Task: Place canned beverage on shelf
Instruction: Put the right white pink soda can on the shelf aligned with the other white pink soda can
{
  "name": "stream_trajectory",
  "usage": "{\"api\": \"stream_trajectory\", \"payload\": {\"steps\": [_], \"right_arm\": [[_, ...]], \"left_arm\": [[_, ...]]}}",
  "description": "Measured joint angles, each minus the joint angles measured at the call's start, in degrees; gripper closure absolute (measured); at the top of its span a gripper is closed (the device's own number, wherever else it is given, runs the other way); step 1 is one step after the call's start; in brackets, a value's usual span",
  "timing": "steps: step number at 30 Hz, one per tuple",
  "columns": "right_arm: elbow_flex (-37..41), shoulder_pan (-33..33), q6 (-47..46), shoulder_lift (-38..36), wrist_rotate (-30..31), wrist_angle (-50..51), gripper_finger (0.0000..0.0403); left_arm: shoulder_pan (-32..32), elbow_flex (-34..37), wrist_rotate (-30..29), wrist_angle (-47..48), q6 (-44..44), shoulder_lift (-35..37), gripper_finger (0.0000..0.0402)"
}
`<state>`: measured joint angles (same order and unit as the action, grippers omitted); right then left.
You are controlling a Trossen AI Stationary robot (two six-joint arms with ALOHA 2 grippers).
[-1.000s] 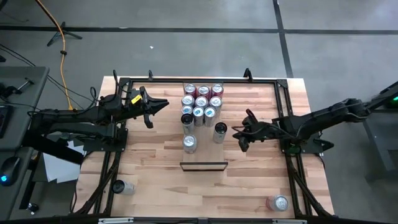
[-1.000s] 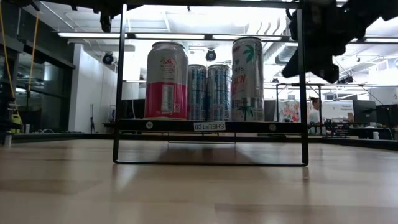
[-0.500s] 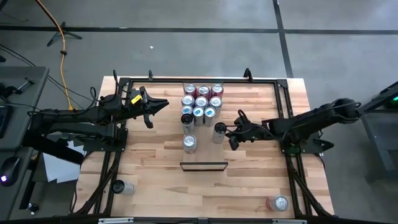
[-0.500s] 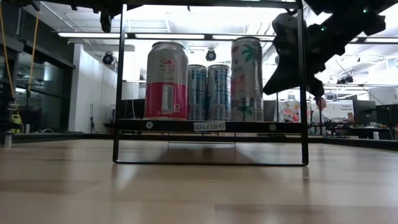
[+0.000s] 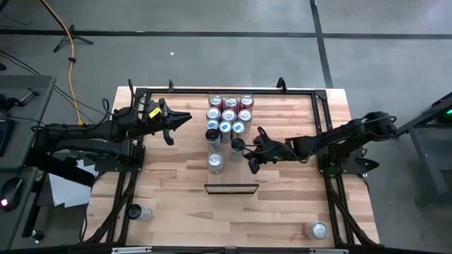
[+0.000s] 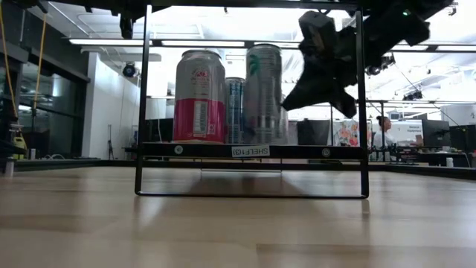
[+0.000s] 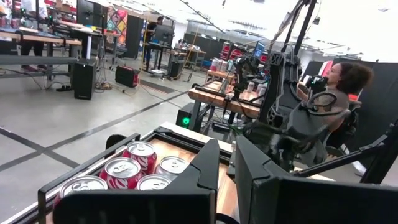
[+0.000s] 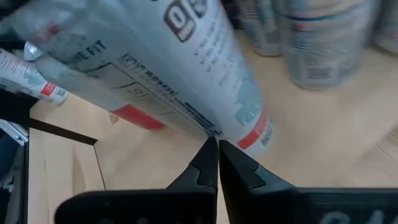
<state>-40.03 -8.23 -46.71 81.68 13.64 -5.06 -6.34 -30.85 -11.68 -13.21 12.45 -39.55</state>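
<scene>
High view: since a second ago my right claw [image 5: 248, 155] has swept in, fingers pinched together and holding nothing, and nudged the tall slim can [image 5: 238, 145] sideways. The can now sits against the fingertips, not gripped. I judge that a push, to bring the can into place on the shelf. The shelf [image 5: 231, 188], a thin dark-framed rack, stands near the claw's flank with the can standing on it. The can is a smooth printed metal cylinder on the shelf's wooden board. My left claw [image 5: 185, 118], closed, waits well away.

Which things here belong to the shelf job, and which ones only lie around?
Job: right gripper, shut, at the tall can; shelf, with the can cluster and lone can on it.
Lying about: corner cans; left gripper, waiting at left.
</scene>
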Motion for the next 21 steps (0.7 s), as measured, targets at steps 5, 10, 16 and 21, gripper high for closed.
{"api": "stream_trajectory", "payload": {"steps": [5,10,16,21], "right_arm": [[-3.8,0.1,2.8,4.3,-0.1,0.0,0.0403],[-5.7,1.2,4.4,5.9,0.3,0.1,0.0403],[-5.8,2.8,5.7,5.9,0.3,0.0,0.0403],[-5.8,3.9,7.1,5.9,-0.2,-1.4,0.0403]], "left_arm": [[0.0,0.0,0.0,0.0,3.5,0.0,0.0402],[0.0,0.0,0.0,0.1,3.9,0.0,0.0401],[0.0,0.0,0.0,0.1,3.9,0.0,0.0401],[0.0,0.0,0.0,0.1,3.9,0.0,0.0402]]}}
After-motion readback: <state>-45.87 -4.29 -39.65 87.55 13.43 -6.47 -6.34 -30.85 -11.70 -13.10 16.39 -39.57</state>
